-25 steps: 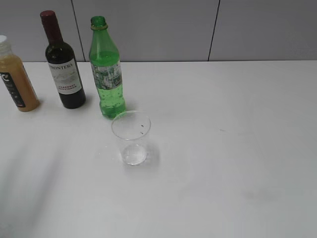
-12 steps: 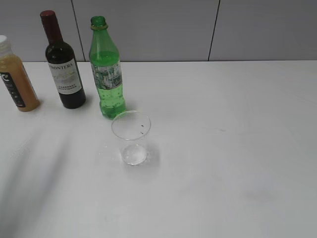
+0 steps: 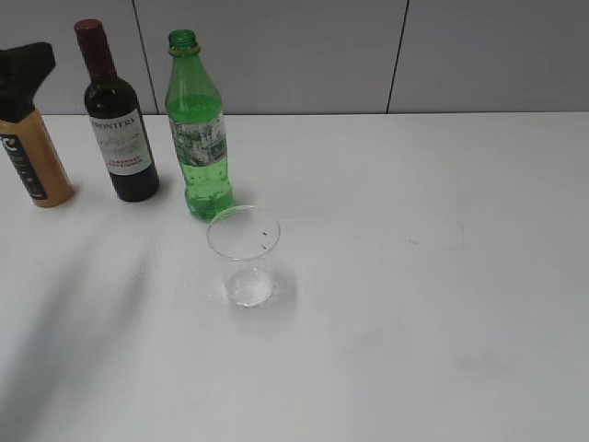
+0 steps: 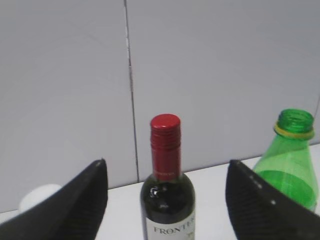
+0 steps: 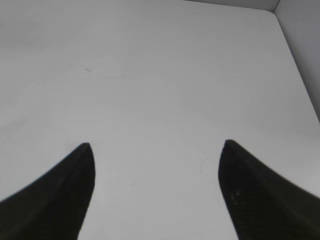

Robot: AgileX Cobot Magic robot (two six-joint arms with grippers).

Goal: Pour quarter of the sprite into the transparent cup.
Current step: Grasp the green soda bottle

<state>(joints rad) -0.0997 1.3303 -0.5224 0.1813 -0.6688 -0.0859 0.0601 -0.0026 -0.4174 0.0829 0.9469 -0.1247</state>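
The sprite (image 3: 196,138), a green capless bottle, stands at the back left of the white table (image 3: 414,276), and its neck (image 4: 292,165) shows at the right of the left wrist view. The transparent cup (image 3: 244,258) stands empty just in front of it. One black finger (image 3: 23,74) of my left gripper shows at the far left edge, high up and well left of the sprite. My left gripper (image 4: 166,162) is open and empty, with the wine bottle framed between its fingers. My right gripper (image 5: 156,144) is open over bare table and holds nothing.
A dark wine bottle (image 3: 118,138) with a red top stands left of the sprite. An orange juice bottle (image 3: 37,166) stands further left, its cap hidden behind the left finger. A grey panelled wall (image 3: 322,55) runs behind the table. The table's far right corner (image 5: 272,12) shows in the right wrist view.
A black finger of my left gripper has come into the exterior view at the far left, covering the juice bottle's cap. The bottles and the cup have not moved.
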